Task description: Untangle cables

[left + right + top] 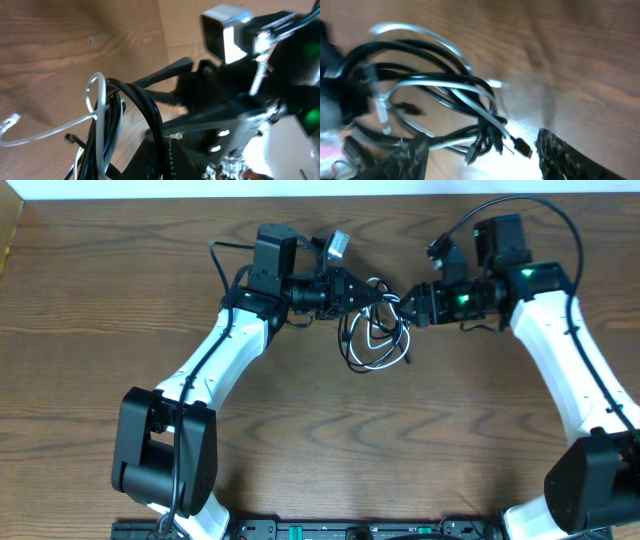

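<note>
Arms (225,345) (560,345) bent inward — seemingly flanking cables (372,340)

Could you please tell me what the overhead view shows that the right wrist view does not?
Only overhead: the left arm and right arm converging on the tangle from either side. Only right wrist: a small black plug end, seen close up. Both: the white cable and black cable looped through each other.

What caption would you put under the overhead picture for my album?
Left end effector and right end effector meet at tangled cables held above a table.
</note>
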{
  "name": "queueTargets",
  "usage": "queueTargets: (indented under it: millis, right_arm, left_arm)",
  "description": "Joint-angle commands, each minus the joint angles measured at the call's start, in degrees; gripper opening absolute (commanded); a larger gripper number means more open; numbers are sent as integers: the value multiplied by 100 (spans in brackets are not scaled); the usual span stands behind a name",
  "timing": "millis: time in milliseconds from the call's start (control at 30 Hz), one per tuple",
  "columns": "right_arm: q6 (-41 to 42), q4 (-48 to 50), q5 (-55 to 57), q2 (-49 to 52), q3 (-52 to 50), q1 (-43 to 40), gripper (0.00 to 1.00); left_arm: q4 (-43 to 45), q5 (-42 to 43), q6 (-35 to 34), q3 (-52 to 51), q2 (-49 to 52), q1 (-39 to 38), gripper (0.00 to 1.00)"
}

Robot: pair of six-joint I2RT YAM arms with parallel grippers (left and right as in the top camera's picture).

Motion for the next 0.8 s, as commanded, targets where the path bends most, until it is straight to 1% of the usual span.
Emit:
queueTargets:
  millis: [0,167,267,333,400,500,633,767]
  right_arm:
    - [951,387,1102,20,-365,284,66]
    - [2142,1392,1818,28,-1075,503,66]
    - [3191,1405,2708,31,-1419,444,64]
    - [3536,1386,2911,31,-1615,308,61]
    - [3539,1390,2887,31,-1775,127,60]
    - [3392,1373,2656,31,-1943,-162,55]
    - [2776,1353,2173,31,-2017,-417,47]
    - [1956,1368,1497,31,-2017,-439,41]
  left_arm:
    - [282,57,-538,105,-70,4,7]
    - [931,205,-1040,105,-70,4,7]
    - [1478,284,-1436,105,-103,57,7]
    - [1982,221,-1613,105,-160,146,7]
    - [2341,103,-1707,105,-245,289,8]
    - [2457,-76,-1735,105,-341,555,8]
    - [2409,-20,-1729,103,-350,898,7]
    - [2371,136,-1493,101,-350,1095,7]
